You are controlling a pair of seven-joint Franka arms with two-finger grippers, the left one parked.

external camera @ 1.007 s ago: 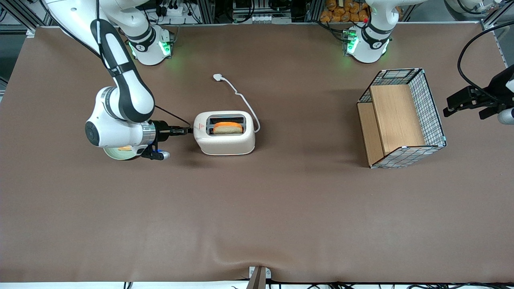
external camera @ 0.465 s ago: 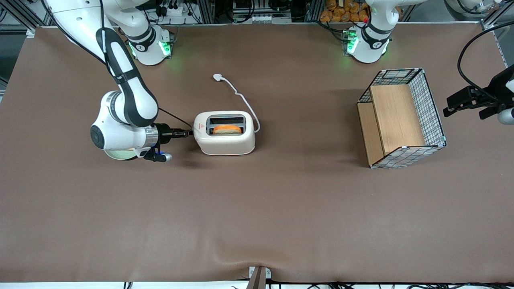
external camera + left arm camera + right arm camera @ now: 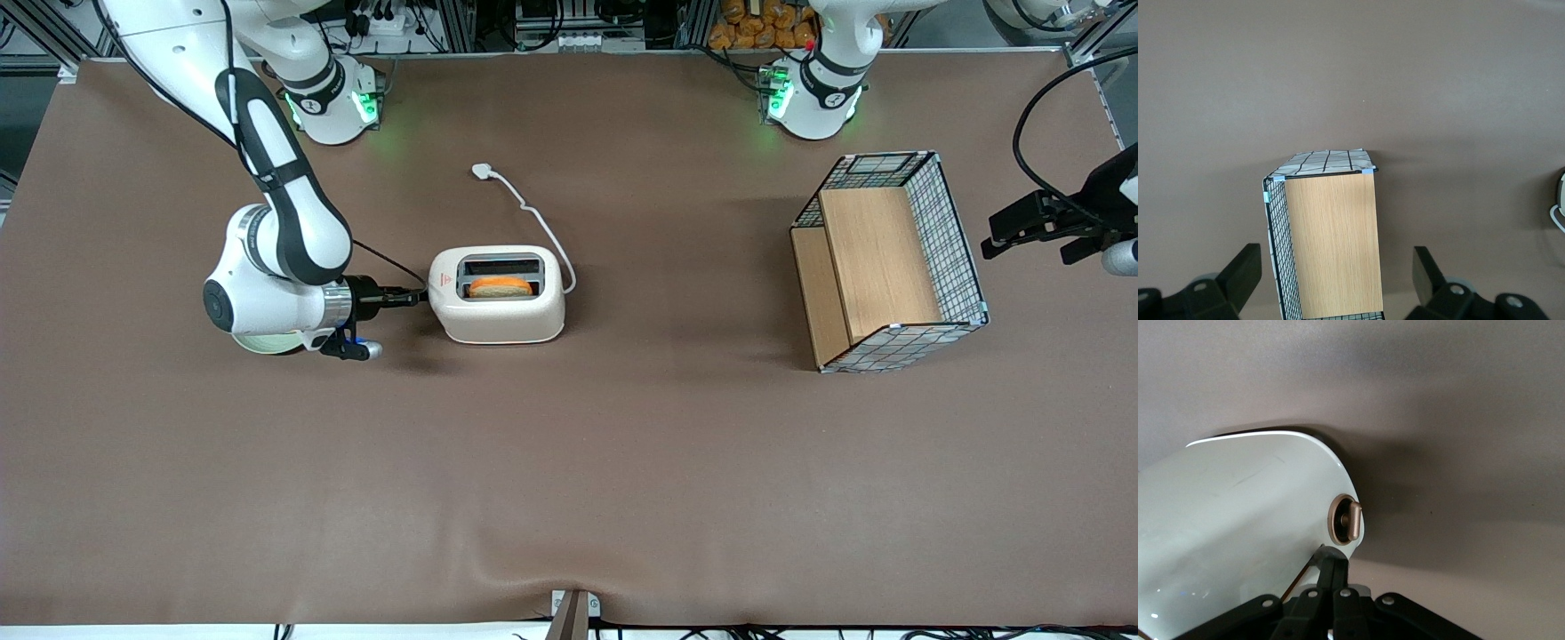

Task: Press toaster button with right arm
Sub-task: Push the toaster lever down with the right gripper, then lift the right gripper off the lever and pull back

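Observation:
The cream-white toaster (image 3: 498,311) stands on the brown table, with an orange-brown bread slice (image 3: 500,286) sitting low in its slot. My right arm's gripper (image 3: 414,297) slants down at the toaster's short end by the red mark, with its fingertips against that end. In the right wrist view the thin black fingers (image 3: 1333,577) are shut together, and their tips rest on the small grey toaster button (image 3: 1328,555). A round brownish dial (image 3: 1343,520) sits on the toaster's end wall (image 3: 1238,520), just past the button.
The toaster's white cord runs to a plug (image 3: 481,170) lying farther from the front camera. A wire basket with a wooden shelf (image 3: 889,262) stands toward the parked arm's end of the table and also shows in the left wrist view (image 3: 1328,240).
The bread slice has sunk lower into the toaster slot. My right arm's wrist has shifted slightly toward the toaster and dropped, with the fingertips staying at the toaster's end.

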